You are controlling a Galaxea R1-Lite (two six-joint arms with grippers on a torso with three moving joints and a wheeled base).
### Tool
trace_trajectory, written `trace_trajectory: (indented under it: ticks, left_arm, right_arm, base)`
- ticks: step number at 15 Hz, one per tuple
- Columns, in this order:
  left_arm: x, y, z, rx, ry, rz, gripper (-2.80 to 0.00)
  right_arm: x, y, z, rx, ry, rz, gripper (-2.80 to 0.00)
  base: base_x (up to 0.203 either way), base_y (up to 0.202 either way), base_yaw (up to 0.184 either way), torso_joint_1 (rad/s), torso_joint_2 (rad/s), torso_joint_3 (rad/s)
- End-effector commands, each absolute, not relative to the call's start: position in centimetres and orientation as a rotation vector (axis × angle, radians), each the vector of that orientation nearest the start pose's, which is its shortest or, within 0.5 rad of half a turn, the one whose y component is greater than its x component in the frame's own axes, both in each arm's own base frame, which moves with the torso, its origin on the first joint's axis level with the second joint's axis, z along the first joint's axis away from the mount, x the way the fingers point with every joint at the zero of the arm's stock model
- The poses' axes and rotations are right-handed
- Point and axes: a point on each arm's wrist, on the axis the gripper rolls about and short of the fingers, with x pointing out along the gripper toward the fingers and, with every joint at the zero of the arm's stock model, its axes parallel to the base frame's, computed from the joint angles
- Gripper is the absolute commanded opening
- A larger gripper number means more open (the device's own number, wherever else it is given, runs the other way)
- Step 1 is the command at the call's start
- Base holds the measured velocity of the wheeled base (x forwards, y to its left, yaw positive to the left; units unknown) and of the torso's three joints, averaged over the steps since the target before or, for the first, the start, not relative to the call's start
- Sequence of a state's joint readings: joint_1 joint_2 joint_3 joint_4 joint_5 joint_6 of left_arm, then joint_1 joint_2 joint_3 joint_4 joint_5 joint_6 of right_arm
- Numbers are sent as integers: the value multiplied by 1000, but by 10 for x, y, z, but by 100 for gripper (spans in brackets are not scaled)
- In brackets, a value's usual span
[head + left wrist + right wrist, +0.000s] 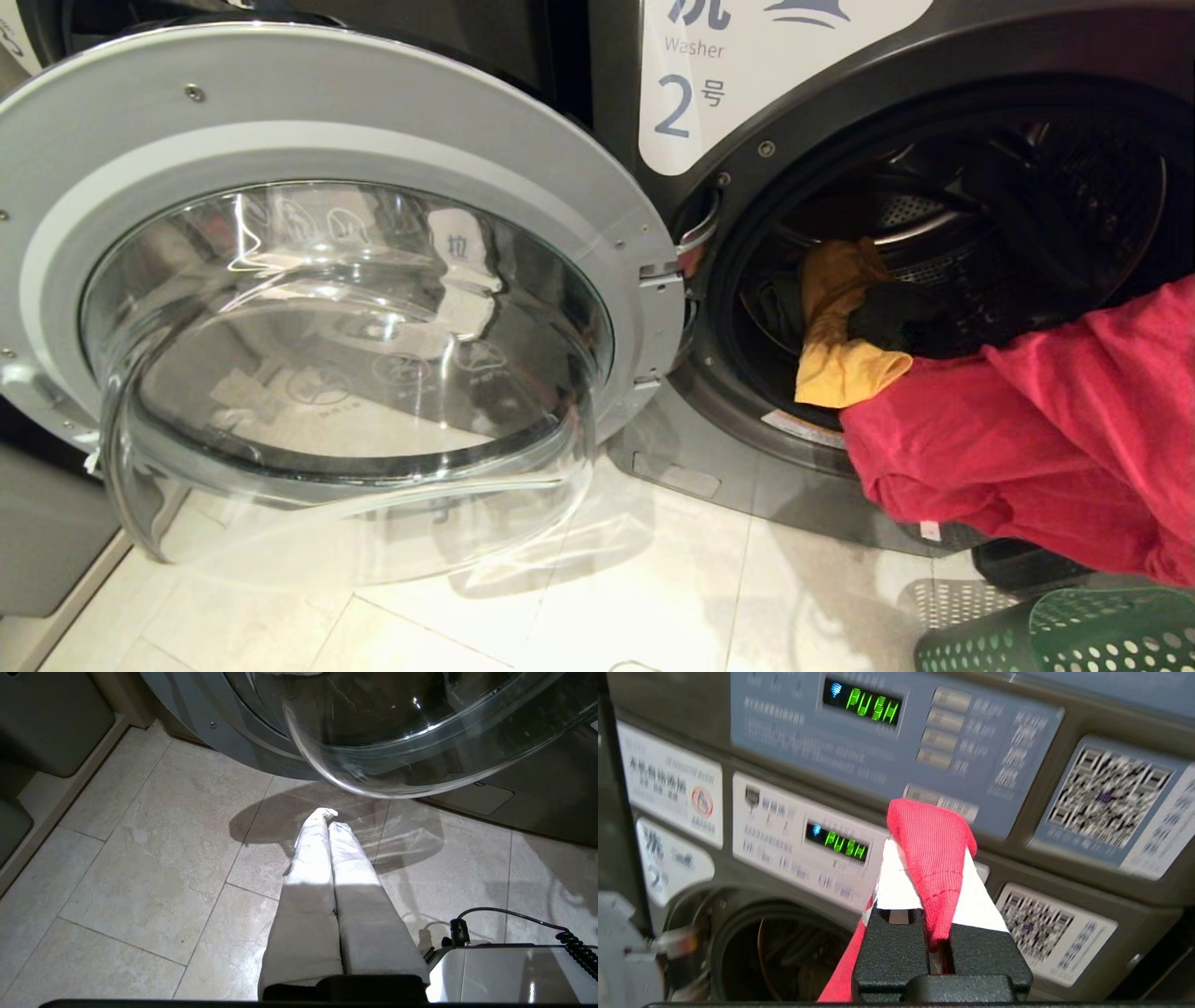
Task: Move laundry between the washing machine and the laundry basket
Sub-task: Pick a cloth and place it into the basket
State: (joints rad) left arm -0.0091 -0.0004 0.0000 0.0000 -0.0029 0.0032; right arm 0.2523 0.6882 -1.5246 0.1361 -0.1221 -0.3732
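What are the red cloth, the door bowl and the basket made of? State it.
Red cloth: soft knit fabric, matte; fine ribs show.
Door bowl: clear and glossy with reflections, glass or plastic.
Laundry basket: green perforated, looks like moulded plastic.

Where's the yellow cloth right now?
In the head view the mustard-orange cloth hangs over the front lip of the washing machine drum opening, just left of the red cloth.

Open door [308,308] blocks left; red cloth [1027,439] drapes drum mouth [934,252].
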Motion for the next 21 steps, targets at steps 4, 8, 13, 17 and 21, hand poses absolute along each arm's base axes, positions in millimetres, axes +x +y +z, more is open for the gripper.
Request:
trace_trajectory:
  ticks: [4, 8, 13, 17, 21]
  left_arm:
    - [-23, 0, 75, 3, 0, -12, -280]
    - [-23, 0, 75, 3, 0, -12, -280]
    - [-23, 0, 75, 3, 0, -12, -280]
    - [-23, 0, 75, 3, 0, -12, -280]
    - [-23, 0, 75, 3, 0, -12, -280]
  right_arm:
    - [-78, -22, 473, -223, -730, -39, -280]
    - [-74, -20, 484, -211, -727, -61, -280]
    - [-75, -21, 496, -209, -712, -69, -280]
    - [-70, -20, 495, -206, -691, -78, -280]
    - [-60, -17, 487, -179, -578, -26, -280]
  base:
    - [0, 0, 0, 0, 0, 0]
    - [0, 0, 0, 0, 0, 0]
    - [0, 0, 0, 0, 0, 0]
    - [0, 0, 0, 0, 0, 0]
    - [0, 0, 0, 0, 0, 0]
